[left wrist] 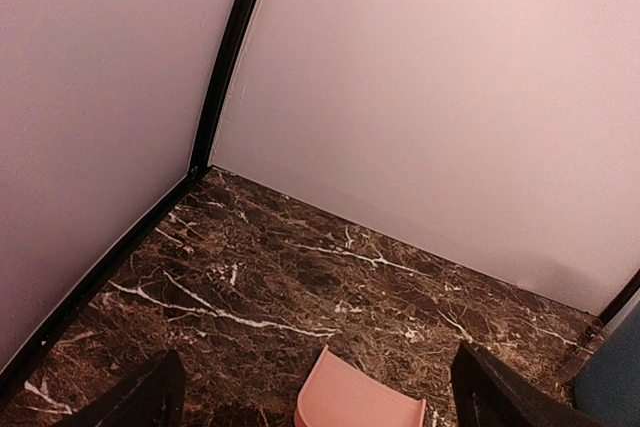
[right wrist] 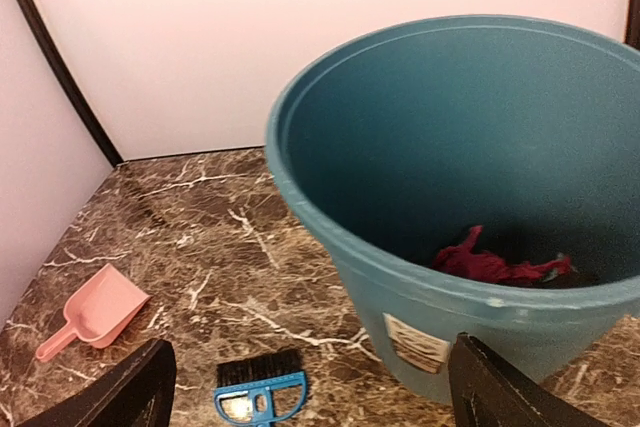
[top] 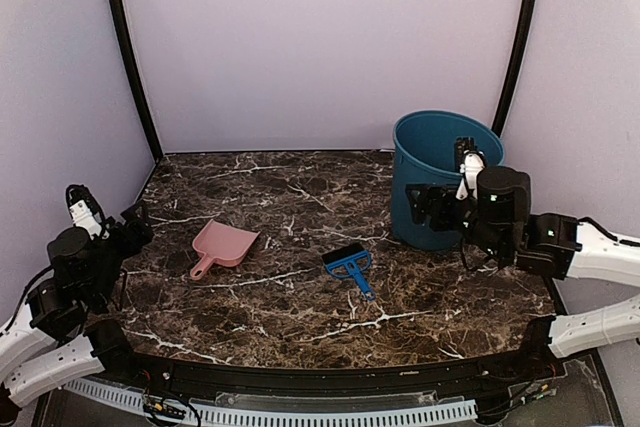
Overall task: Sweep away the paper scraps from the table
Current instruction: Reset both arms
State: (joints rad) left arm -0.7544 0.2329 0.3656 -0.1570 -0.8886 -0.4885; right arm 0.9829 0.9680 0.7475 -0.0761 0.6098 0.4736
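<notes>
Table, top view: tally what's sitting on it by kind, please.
Pink dustpan: 1
Blue hand brush: 1
Teal bin: 1
Total on the table: 3

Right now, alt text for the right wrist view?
A teal bin fills the right of the frame, with crumpled magenta paper scraps at its bottom. Left of it on the dark marble table lie a pink dustpan and a blue brush; the open right gripper frames the lower corners.
</notes>
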